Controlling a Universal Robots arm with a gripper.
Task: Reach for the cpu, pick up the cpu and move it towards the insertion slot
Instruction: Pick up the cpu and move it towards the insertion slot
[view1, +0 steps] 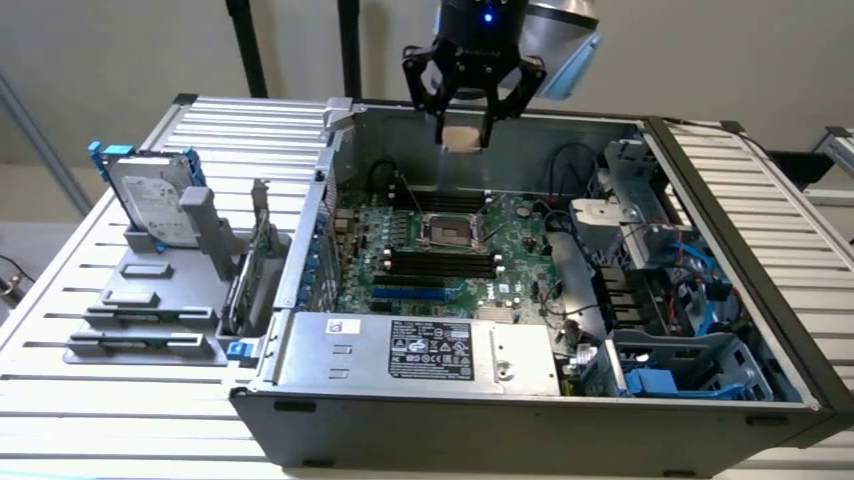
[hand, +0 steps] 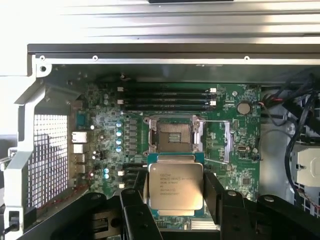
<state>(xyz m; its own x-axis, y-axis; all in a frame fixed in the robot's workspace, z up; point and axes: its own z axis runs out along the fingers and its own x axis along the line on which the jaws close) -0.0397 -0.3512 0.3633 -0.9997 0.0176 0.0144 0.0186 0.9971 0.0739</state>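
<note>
An open desktop computer case (view1: 747, 200) is seen lying on its side on a ribbed metal table (view1: 54, 290), with its green motherboard (view1: 521, 255) exposed. Above the far edge of the case, the black gripper (view1: 465, 138) of the robot arm is held in the air, pointing downward. The cpu (view1: 462, 137), a small pale square chip, is clasped between the two fingers (view1: 437, 120), well clear of the board below. In the wrist view the same cpu (hand: 176, 186) is seen face on, its silvery lid printed with small text, and it is pinched at two opposite edges by the dark gripper (hand: 176, 192) fingers (hand: 134, 215). The insertion slot (view1: 449, 233) is found lower down and nearer than the gripper in the exterior view, roughly in the middle of the motherboard, as a square socket with a shiny metal frame and a dark centre. In the wrist view the insertion slot (hand: 173, 137) is seen just beyond the held chip, and the two are apart. Long black memory slots (view1: 434, 265) are laid just on the near side of the socket, with a blue card slot (view1: 416, 294) nearer still. A power supply (view1: 420, 350) with a label is set along the near wall of the case. On the table to the exterior view's left, a silver hard drive (view1: 144, 200) with blue clips is stood upright in a grey holder (view1: 154, 300).
</note>
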